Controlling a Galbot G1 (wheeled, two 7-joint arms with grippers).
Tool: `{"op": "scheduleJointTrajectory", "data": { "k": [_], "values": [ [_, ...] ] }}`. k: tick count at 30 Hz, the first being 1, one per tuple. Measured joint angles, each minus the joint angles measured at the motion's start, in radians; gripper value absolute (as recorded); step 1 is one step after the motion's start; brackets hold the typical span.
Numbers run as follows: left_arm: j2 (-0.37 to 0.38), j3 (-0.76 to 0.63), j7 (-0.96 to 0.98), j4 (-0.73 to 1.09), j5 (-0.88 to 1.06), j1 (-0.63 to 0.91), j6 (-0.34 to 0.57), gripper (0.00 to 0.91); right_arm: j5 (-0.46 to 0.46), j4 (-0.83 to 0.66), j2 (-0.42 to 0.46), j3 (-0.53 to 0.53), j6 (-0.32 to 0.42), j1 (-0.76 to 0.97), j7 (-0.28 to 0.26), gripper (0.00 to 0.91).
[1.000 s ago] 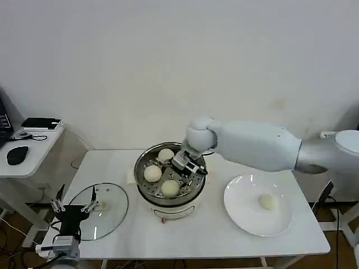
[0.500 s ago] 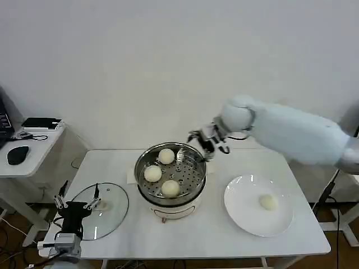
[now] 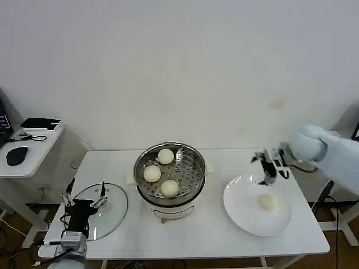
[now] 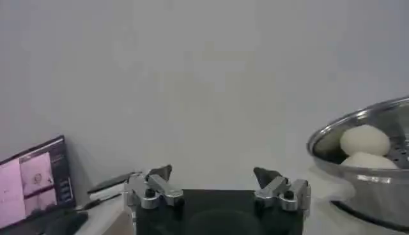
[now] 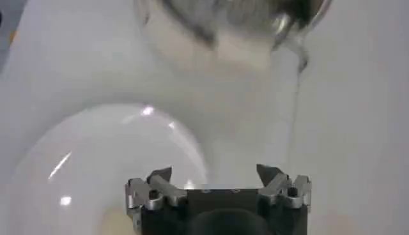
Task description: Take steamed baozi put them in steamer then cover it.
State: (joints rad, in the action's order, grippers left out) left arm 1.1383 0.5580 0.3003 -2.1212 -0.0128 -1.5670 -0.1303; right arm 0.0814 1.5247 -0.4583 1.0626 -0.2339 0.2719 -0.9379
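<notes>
Stainless steel gleams at the middle of the white table (image 3: 213, 230), where the steamer (image 3: 193, 178) sits on its white base with three steamed baozi (image 3: 152, 174) on the perforated tray, one toward the wall and two nearer the front. The fourth baozi (image 3: 268, 202) lies alone on the flat white plate (image 3: 241, 210) to the steamer's right. The right arm reaches in from the right edge of the head view, its white forearm angled down and toward the steamer, and the right gripper (image 3: 267, 166) hangs above the plate's far rim, near that last bun but clear of it. Its fingers stand spread and empty, which the right wrist view (image 5: 216, 175) confirms, looking down past the parted tips at the plate (image 5: 96, 166) with the steamer's base beyond. The cover (image 3: 115, 207), a glass lid with a pale handle, lies flat on the table at the front left, well apart from the steamer. The left gripper (image 3: 86, 195) is raised high at the table's front left corner, poised over the near part of the lid, pointing away from the robot, fingers apart and holding nothing. In the left wrist view (image 4: 213, 174) its two tips are wide, with the steamer's rim (image 4: 358, 124) and two buns off to one side.
</notes>
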Motion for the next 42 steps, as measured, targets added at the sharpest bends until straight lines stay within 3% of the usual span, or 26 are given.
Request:
{"op": "scheduleJointTrajectory", "data": {
  "k": [9, 21, 34, 42],
  "values": [
    [-0.002, -0.001, 0.000, 0.002, 0.004, -0.007, 0.000, 0.907, -0.062, -0.073, 0.023, -0.092, -0.004, -0.182, 0.008, 0.907],
    [-0.003, 0.011, -0.003, -0.002, 0.005, -0.019, 0.001, 0.907, -0.119, -0.185, -0.046, -0.164, -0.010, -0.297, 0.010, 0.907],
    [-0.001, 0.016, -0.004, -0.012, 0.007, -0.022, 0.000, 0.907, -0.153, -0.257, -0.122, -0.190, -0.020, -0.339, 0.004, 0.705],
    [0.005, 0.018, -0.003, -0.012, 0.008, -0.026, 0.001, 0.907, -0.163, -0.274, -0.139, -0.197, -0.027, -0.340, -0.001, 0.645]
  ]
}}
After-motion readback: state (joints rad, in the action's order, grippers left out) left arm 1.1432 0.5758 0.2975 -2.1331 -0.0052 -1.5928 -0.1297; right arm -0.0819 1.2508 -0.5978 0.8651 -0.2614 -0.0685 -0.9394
